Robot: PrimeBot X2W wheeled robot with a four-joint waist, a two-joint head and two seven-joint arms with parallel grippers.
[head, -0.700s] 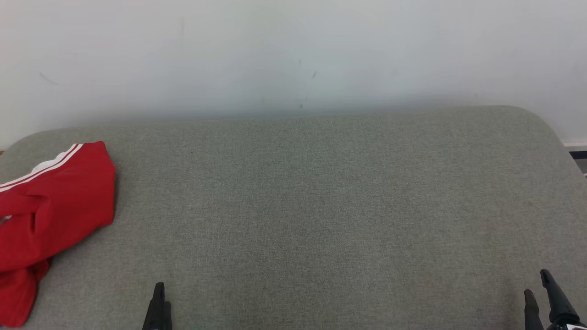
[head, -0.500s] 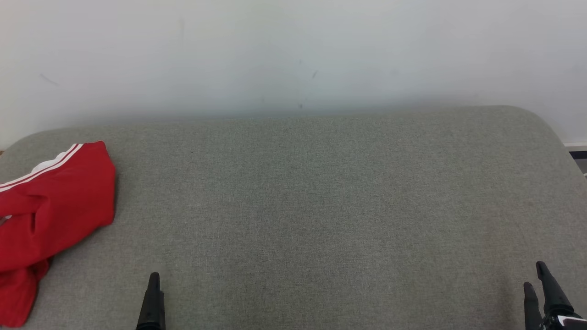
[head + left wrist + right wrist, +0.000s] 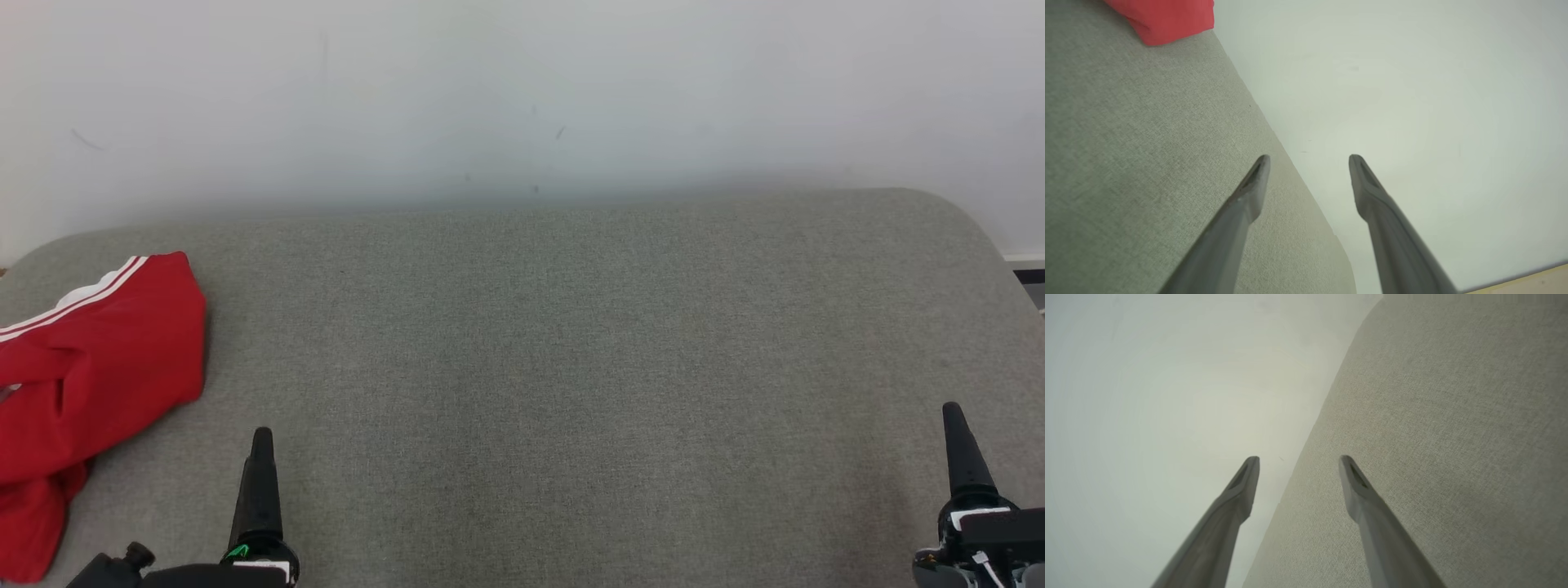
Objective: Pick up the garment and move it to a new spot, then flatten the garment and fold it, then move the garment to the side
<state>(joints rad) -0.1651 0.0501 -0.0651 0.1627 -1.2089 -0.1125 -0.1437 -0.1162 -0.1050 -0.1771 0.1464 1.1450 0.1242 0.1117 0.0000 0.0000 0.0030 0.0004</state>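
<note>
A red garment [image 3: 90, 384] with white stripes along one hem lies crumpled at the far left of the grey fabric surface [image 3: 571, 367]; its corner shows in the left wrist view as the garment [image 3: 1167, 18]. My left gripper [image 3: 261, 441] rises at the lower left, a little to the right of the garment and apart from it; in its wrist view the left gripper [image 3: 1308, 161] stands open and empty. At the lower right my right gripper [image 3: 953, 416] is up over the surface. The right gripper [image 3: 1298, 462] is open with nothing between its fingers.
A pale wall [image 3: 522, 98] stands right behind the surface. The surface's rounded right corner [image 3: 963, 212] drops off, with a dark strip of floor [image 3: 1030, 278] beyond it.
Both grippers have risen further into the head view, fingers pointing up, with their wrist housings now showing. The garment has not moved.
</note>
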